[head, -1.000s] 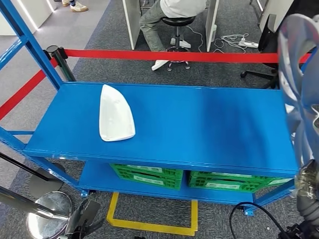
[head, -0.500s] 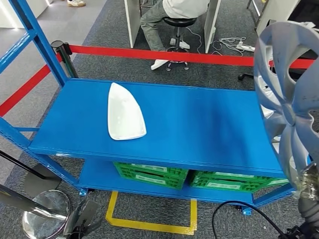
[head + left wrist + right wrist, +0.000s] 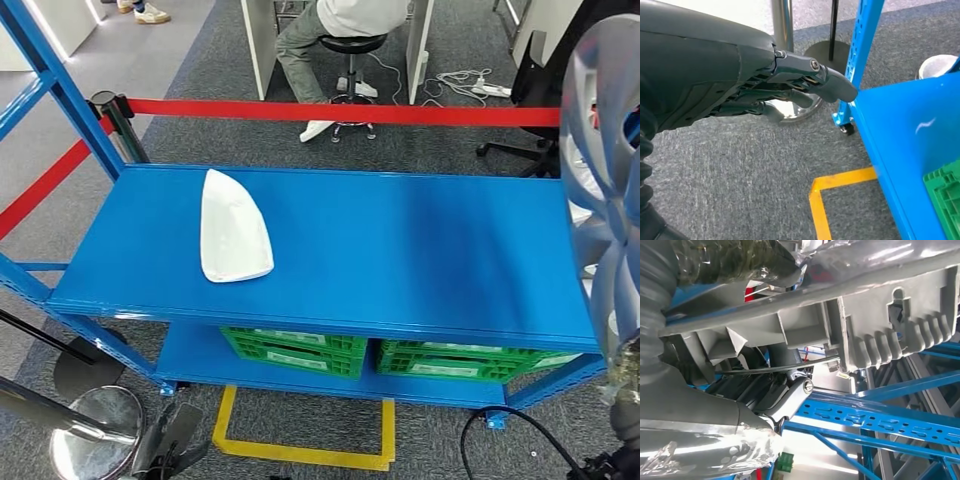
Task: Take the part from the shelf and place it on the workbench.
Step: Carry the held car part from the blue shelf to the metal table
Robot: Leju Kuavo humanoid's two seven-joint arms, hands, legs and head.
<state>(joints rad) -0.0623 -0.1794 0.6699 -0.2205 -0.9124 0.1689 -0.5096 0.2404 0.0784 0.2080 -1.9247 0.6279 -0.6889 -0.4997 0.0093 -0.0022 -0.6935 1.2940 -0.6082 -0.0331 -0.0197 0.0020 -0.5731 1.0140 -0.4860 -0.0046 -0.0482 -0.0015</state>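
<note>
Wheel cover [image 3: 604, 170], silver-grey and spoked, stands upright at the right edge of my head view, held up by my right hand [image 3: 625, 365], of which a foil-wrapped part shows just under its rim. From the right wrist camera I see the cover's grey ribbed underside [image 3: 874, 325] close up, with my dark fingers [image 3: 791, 395] tucked against it, closed on the part. It is raised beside the right end of the blue tabletop [image 3: 423, 250], not resting on it.

My left hand [image 3: 764, 85] hangs low beside the bench's blue leg, over grey carpet and a yellow floor marking [image 3: 825, 200]; its fingers [image 3: 836, 85] lie stretched out and loosely apart, holding nothing.

On the tabletop's left half lies a white, shell-like moulded piece [image 3: 232, 228], flat and well apart from the wheel cover. Two green crates [image 3: 294, 350] sit on the lower shelf, each with a pale label strip too small for me to read. A red barrier tape [image 3: 340, 110] runs behind the bench, and beyond it a person sits on a stool [image 3: 355, 50]. I can make out no brand or legible writing on anything.
</note>
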